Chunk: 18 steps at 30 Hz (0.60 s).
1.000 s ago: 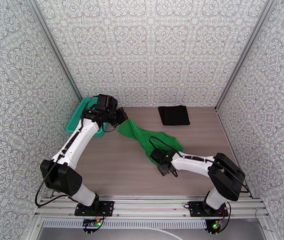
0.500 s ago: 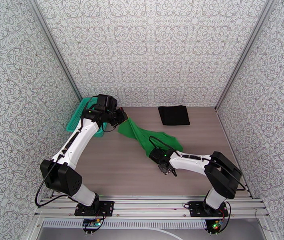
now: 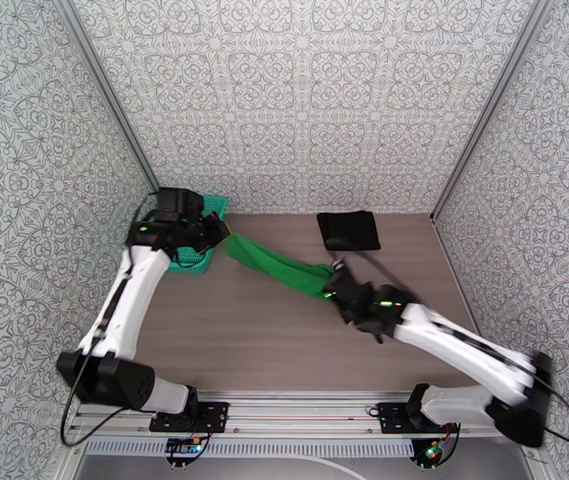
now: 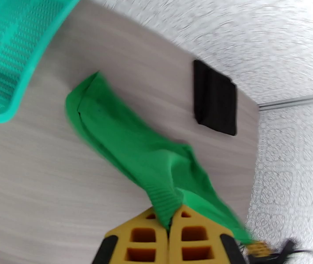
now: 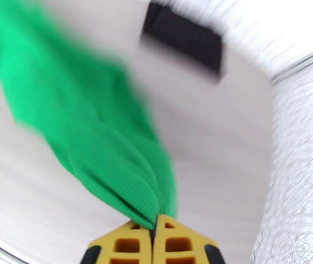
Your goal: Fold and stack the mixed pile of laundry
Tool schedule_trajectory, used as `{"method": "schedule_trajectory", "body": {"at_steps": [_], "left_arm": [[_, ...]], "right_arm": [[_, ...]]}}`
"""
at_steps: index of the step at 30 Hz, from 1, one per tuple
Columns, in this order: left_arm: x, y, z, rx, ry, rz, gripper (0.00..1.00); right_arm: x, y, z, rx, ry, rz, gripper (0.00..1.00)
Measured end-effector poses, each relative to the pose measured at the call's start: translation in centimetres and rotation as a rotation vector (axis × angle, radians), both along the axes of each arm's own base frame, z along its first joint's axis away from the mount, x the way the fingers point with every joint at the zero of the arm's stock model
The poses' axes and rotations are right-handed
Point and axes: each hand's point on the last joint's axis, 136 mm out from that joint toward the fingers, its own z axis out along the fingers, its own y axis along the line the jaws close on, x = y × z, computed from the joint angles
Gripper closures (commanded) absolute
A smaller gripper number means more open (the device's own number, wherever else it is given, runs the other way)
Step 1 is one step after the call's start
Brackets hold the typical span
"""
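The green T-shirt (image 3: 276,266) hangs stretched in a band between my two grippers above the table. My left gripper (image 3: 222,234) is shut on its far-left end, next to the basket. In the left wrist view the yellow fingers (image 4: 168,227) pinch a ribbed edge of the green shirt (image 4: 130,146). My right gripper (image 3: 334,280) is shut on the shirt's right end near the table's middle; its wrist view shows the green cloth (image 5: 90,137) clamped between the gripper (image 5: 154,225) pads. The black garment (image 3: 348,230) lies folded flat at the back of the table.
A teal mesh basket (image 3: 196,254) sits at the back left, just under my left wrist; its rim (image 4: 20,80) also fills the left wrist view's corner. Patterned walls enclose the table on three sides. Bare wood lies in front of the shirt.
My right gripper closed on the shirt and lifted up and to the right. The left gripper pulled left toward the basket. The shirt went from a slack band to a taut band.
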Motion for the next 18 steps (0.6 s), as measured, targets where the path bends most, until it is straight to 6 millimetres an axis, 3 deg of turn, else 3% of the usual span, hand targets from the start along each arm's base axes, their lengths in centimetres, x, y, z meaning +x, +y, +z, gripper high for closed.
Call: {"method": "schedule_trajectory", "body": {"at_steps": [2, 5, 8, 11, 13, 15, 18], "left_arm": [[-2.2, 0.0, 4.0, 0.003, -0.091, -0.024, 1.0], [-5.7, 0.5, 9.3, 0.017, -0.219, -0.038, 1.0], [-9.2, 1.0, 13.5, 0.033, -0.329, -0.044, 1.0], [-11.0, 1.3, 15.5, 0.049, -0.383, -0.046, 1.0], [-10.6, 1.3, 15.2, 0.049, -0.368, -0.051, 1.0], [-8.8, 1.1, 14.1, 0.044, -0.324, -0.059, 1.0], [-4.0, 0.6, 10.6, 0.033, -0.204, -0.074, 1.0]], "right_arm": [[-1.2, -2.2, 6.1, 0.103, -0.132, -0.004, 1.0], [-3.2, -5.9, 12.8, 0.203, -0.289, -0.023, 1.0], [-4.3, -8.8, 16.8, 0.21, -0.394, -0.059, 1.0], [-3.5, -9.6, 17.7, 0.103, -0.427, -0.098, 1.0], [-1.9, -9.3, 17.3, 0.016, -0.411, -0.125, 1.0], [0.3, -9.1, 16.5, -0.052, -0.384, -0.164, 1.0], [5.0, -9.1, 14.0, -0.136, -0.302, -0.211, 1.0]]}}
